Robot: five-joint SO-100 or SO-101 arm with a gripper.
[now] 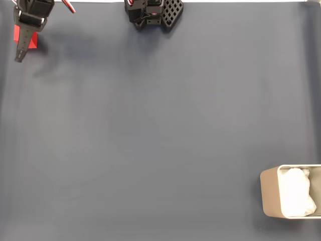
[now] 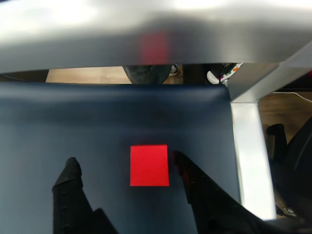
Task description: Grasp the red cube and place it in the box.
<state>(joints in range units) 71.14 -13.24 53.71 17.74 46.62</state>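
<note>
The red cube (image 2: 149,165) lies on the dark blue mat between my open gripper's (image 2: 125,160) two black fingers. It sits much nearer the right finger (image 2: 187,170) than the left one. In the fixed view the gripper (image 1: 22,50) is at the far top left corner, hanging over the cube (image 1: 33,42) and hiding part of it. The beige box (image 1: 269,193) with white padding stands at the bottom right corner, far from the gripper and cut by the frame edge.
The arm's black base (image 1: 153,12) stands at the top middle of the mat in the fixed view. In the wrist view the mat's edge and a metal table frame (image 2: 248,151) lie just beyond and to the right of the cube.
</note>
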